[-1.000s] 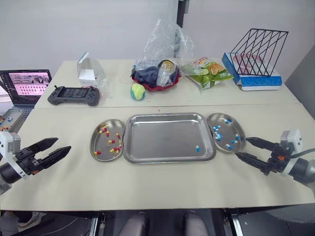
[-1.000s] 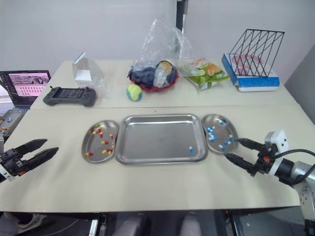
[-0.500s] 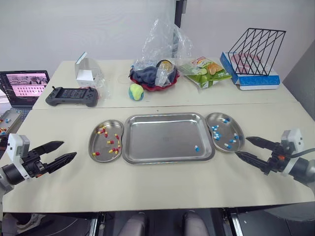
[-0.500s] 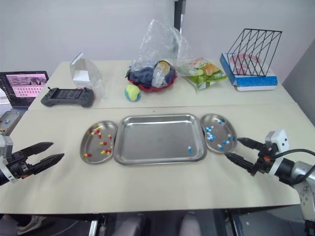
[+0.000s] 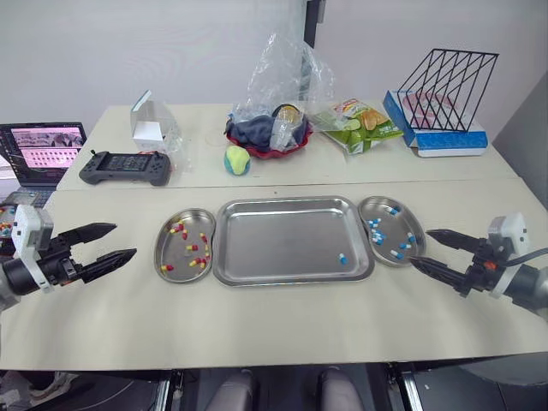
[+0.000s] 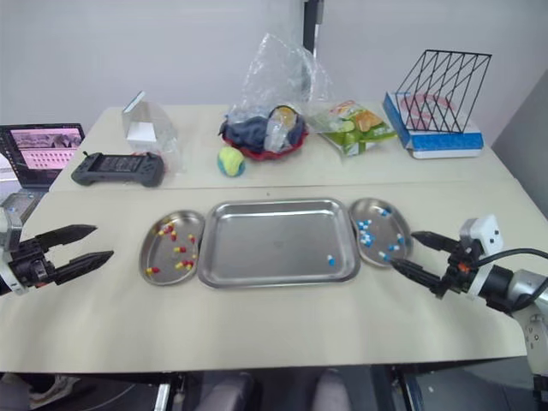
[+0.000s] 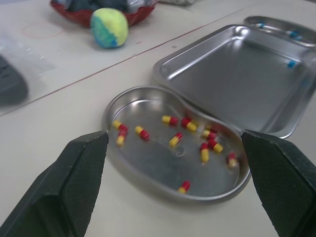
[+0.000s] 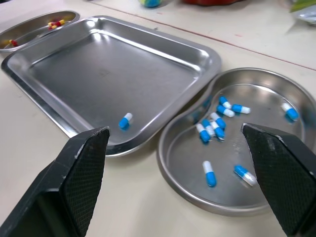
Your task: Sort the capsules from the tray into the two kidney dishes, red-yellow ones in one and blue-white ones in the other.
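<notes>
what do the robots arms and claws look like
The left claw and right claw match: two long black fingers tapering to points, with cross-hatched faces. Behind each sits a white boxy block and a small red-orange spot, then a grey round forearm. A black cable loops over the right arm.

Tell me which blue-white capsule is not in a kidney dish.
The lone capsule in the tray, near its right front corner; all the others lie in the right kidney dish.

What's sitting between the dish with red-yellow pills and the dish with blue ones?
The steel tray lies between the red-yellow dish and the blue-white dish, close against both. One blue-white capsule lies in it. The eye views show this.
</notes>
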Robot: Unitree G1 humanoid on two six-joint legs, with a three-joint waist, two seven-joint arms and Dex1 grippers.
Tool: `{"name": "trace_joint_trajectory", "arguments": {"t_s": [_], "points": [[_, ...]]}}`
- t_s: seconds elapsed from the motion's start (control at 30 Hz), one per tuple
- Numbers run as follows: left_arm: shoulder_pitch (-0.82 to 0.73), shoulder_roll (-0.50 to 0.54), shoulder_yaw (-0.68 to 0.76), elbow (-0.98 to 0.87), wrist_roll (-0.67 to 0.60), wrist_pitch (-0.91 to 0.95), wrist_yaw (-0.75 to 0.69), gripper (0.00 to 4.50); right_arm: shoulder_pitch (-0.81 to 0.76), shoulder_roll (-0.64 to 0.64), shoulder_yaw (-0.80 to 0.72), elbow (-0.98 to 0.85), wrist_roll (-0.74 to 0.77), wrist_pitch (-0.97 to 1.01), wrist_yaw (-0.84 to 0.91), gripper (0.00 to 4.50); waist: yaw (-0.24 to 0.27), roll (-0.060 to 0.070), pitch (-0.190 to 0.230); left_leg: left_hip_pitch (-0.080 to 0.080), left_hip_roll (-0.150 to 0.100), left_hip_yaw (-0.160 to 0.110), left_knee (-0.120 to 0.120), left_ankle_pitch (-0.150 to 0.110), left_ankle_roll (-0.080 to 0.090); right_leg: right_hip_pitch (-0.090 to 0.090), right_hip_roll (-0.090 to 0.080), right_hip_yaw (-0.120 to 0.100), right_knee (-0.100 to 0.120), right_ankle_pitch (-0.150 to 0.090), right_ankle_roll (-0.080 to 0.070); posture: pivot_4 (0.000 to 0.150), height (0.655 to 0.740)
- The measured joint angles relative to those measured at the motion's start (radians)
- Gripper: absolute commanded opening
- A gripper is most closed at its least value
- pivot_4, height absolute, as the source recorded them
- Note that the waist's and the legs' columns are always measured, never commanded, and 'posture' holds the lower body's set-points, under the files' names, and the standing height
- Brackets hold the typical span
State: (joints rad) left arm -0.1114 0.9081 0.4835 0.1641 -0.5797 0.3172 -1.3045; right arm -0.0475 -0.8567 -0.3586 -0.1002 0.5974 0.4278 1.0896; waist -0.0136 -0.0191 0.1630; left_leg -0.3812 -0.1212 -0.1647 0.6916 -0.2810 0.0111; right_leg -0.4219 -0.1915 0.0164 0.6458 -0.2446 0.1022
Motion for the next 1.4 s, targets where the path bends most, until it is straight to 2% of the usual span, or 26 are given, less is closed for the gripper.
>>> {"name": "trace_joint_trajectory", "arguments": {"t_s": [0.13,0.33,0.5,0.67,0.8,1.1,1.23,1.4], "points": [[-0.010,-0.040,-0.044,-0.065,-0.016,0.012,0.005,4.48,-0.105,0.000,0.125,-0.051,-0.059,0.023,-0.047,4.50,-0.008,0.000,0.000,0.000,0.001,0.002,0.000,0.000,-0.001,-0.002,0.000,0.000,0.000,0.000,-0.001,0.150,0.7400],[0.010,-0.040,-0.050,-0.196,-0.055,0.080,0.036,4.48,-0.239,-0.001,0.241,-0.096,-0.089,0.089,-0.071,4.50,-0.002,0.000,0.000,-0.001,0.003,0.003,0.001,0.000,-0.006,-0.002,0.002,0.000,-0.002,0.000,-0.001,0.150,0.7400],[0.035,-0.040,-0.049,-0.257,-0.069,0.105,0.055,4.48,-0.268,0.003,0.308,-0.108,-0.108,0.126,-0.070,4.50,0.002,0.000,0.000,-0.002,0.003,0.003,0.001,0.000,-0.006,-0.002,0.002,-0.001,-0.003,0.001,-0.001,0.150,0.7400],[0.134,-0.041,0.016,-0.305,-0.094,0.127,0.089,4.48,-0.335,0.044,0.472,-0.134,-0.208,0.199,-0.136,4.50,-0.009,0.000,0.000,0.000,0.013,0.005,0.001,-0.002,-0.008,-0.003,0.010,0.000,-0.004,0.003,-0.005,0.150,0.7400],[0.172,-0.044,0.069,-0.324,-0.117,0.145,0.119,4.48,-0.336,0.056,0.496,-0.133,-0.224,0.264,-0.166,4.50,0.001,0.000,0.000,-0.001,0.013,0.006,0.000,-0.002,-0.009,-0.004,0.011,-0.001,-0.004,0.003,-0.006,0.150,0.7400],[0.170,-0.044,0.074,-0.347,-0.129,0.145,0.149,4.48,-0.353,0.083,0.539,-0.134,-0.281,0.273,-0.200,4.50,0.001,0.000,0.000,0.000,0.014,0.007,0.000,-0.002,-0.009,-0.003,0.012,-0.001,-0.005,0.004,-0.007,0.150,0.7400],[0.163,-0.044,0.073,-0.346,-0.129,0.144,0.155,4.50,-0.369,0.093,0.545,-0.110,-0.304,0.284,-0.219,3.36,0.001,0.000,0.000,0.000,0.014,0.007,0.000,-0.001,-0.009,-0.004,0.012,-0.001,-0.005,0.004,-0.007,0.150,0.7400],[0.120,-0.044,0.061,-0.342,-0.128,0.139,0.162,4.50,-0.390,0.094,0.563,-0.088,-0.351,0.284,-0.230,3.36,0.002,0.000,0.000,0.000,0.014,0.007,0.000,-0.001,-0.009,-0.003,0.012,-0.001,-0.005,0.004,-0.007,0.150,0.7400]]}}
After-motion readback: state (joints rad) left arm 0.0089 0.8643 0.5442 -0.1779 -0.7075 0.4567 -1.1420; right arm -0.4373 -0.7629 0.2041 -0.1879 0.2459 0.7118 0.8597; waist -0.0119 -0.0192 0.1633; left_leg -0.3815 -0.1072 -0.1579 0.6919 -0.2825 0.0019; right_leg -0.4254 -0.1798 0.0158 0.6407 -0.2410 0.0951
